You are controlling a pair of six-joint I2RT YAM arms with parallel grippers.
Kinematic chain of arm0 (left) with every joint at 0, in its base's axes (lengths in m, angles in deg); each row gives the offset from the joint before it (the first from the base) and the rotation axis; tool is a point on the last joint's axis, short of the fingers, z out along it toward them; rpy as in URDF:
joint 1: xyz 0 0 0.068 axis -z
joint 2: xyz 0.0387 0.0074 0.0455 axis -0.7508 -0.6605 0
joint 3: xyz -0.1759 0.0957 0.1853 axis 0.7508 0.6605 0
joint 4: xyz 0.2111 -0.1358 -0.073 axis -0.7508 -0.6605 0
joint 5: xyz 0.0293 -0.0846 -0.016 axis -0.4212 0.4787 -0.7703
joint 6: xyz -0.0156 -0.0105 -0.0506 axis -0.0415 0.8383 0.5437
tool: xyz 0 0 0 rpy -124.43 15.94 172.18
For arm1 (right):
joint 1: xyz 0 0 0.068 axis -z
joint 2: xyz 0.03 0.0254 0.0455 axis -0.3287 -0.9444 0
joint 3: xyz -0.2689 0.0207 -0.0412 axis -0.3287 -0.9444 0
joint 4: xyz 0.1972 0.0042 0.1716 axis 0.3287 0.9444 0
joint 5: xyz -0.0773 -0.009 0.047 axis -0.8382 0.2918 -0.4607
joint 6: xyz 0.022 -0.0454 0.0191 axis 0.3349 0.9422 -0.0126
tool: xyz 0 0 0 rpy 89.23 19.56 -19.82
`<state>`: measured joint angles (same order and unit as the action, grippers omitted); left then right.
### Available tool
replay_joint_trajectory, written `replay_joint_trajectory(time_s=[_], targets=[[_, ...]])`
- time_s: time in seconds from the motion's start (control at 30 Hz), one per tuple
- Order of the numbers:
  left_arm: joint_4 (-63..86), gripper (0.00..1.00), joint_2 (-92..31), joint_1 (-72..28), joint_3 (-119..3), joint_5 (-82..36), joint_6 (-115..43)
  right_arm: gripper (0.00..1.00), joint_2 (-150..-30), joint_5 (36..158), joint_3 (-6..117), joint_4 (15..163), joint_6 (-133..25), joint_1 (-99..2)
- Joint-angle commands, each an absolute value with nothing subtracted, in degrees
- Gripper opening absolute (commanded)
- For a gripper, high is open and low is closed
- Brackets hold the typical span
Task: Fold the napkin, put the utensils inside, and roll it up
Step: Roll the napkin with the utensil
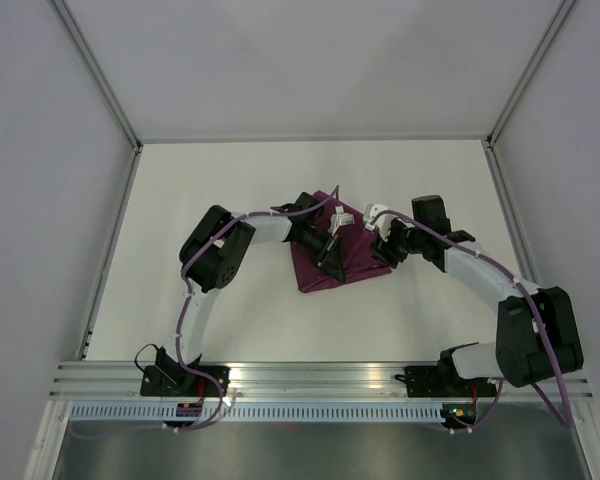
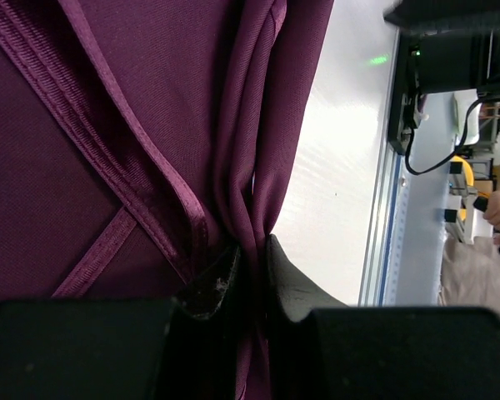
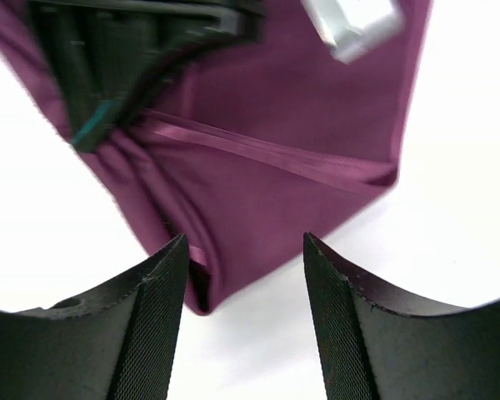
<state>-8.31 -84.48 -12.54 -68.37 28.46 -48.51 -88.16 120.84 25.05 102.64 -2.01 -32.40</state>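
White tabletop (image 1: pixel 230 180) all around, pale grey walls (image 1: pixel 300 60) boxing it in, and an aluminium rail (image 1: pixel 310 375) across the bottom of the overhead view where both arms are bolted. Dead centre sits the napkin (image 1: pixel 358 265), deep maroon and folded. It is about as wide as it is tall in the frame, with a narrow tip toward the top and a broader edge toward the bottom. The left gripper (image 1: pixel 332 245) is clamped on it: the left wrist view shows a bunched fold of cloth (image 2: pixel 150 83) pinched tight between the fingers (image 2: pixel 212 287). The right gripper (image 3: pixel 243 242) hangs over a lower corner of the fabric (image 3: pixel 275 100), jaws spread, gripping nothing.
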Motion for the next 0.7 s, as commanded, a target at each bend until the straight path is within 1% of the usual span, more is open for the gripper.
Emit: replay_joint_trajectory(time_s=[0.0, 0.2, 0.3, 0.43, 0.67], targets=[[-12.8, 0.02, -88.4, -13.2, -69.1, 25.7, -48.4, 0.63, -84.2, 124.4, 22.2, 100.7, 4.2, -36.0], [-13.8, 0.02, -89.7, -13.4, -70.6, 26.9, -48.1, 0.66, -82.7, 117.8, 14.3, 95.2, 8.8, -45.4], [-14.2, 0.02, -90.2, -13.4, -70.9, 27.3, -48.1, 0.68, -83.6, 114.5, 12.1, 91.7, 10.3, -48.4], [-15.1, 0.02, -90.9, -13.5, -71.3, 27.5, -48.5, 0.72, -85.4, 112.7, 11.7, 88.9, 11.1, -50.3], [-16.8, 0.02, -91.5, -13.8, -72.4, 27.9, -49.5, 0.73, -89.7, 112.8, 13.8, 89.6, 12.2, -52.0]])
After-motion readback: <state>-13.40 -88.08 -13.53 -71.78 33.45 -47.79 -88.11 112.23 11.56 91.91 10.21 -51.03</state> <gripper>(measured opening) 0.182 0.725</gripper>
